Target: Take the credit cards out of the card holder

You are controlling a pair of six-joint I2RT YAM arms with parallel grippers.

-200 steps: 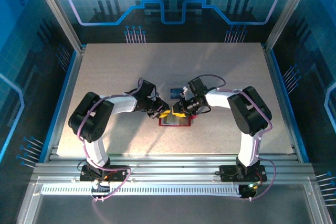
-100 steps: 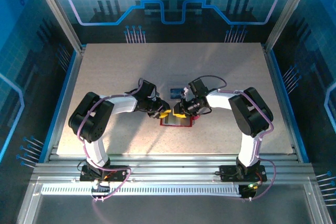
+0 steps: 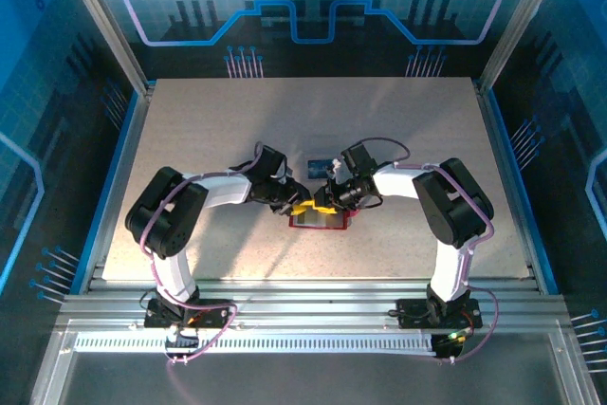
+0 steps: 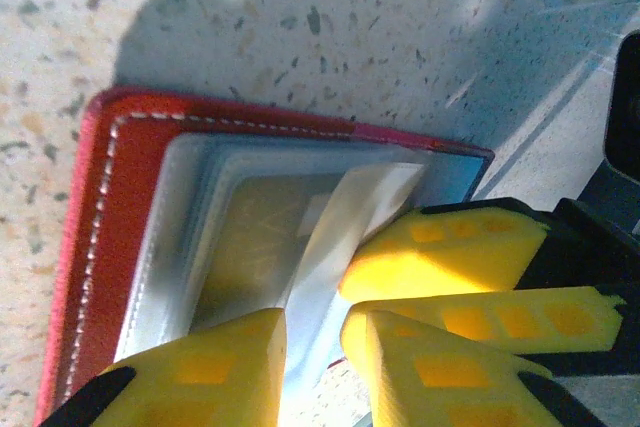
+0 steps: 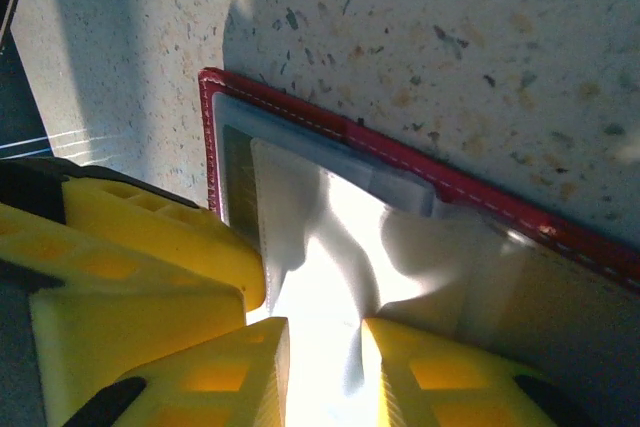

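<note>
The card holder (image 3: 319, 224) lies open on the bench (image 3: 218, 130), about the middle and a little to the near side, with its long axis running from left to right.

The left jaws come in from the left and stand over the far edge of the holder. In the left wrist view they are part open, and a pale strip (image 4: 335, 247) runs out of the pocket into the narrow gap between them. They stand open around it, and I cannot tell if it is a card or only a flap of the clear pocket. Beside it a dull card shape (image 4: 250, 237) shows dimly under the plastic.

Just to the right, on the same far edge, the right jaws stand part open around a bright, wrinkled piece of pocket film (image 5: 320, 247).

The blue card (image 3: 321, 161) lies flat on the bench just far of the holder, so I judge it as out.

The stitched red border closes the sides away from the jaws, so the pocket mouth probably faces them — the remaining card should slide out toward the far side. Both arms are equally near; one can hold the film while the other draws.
</note>
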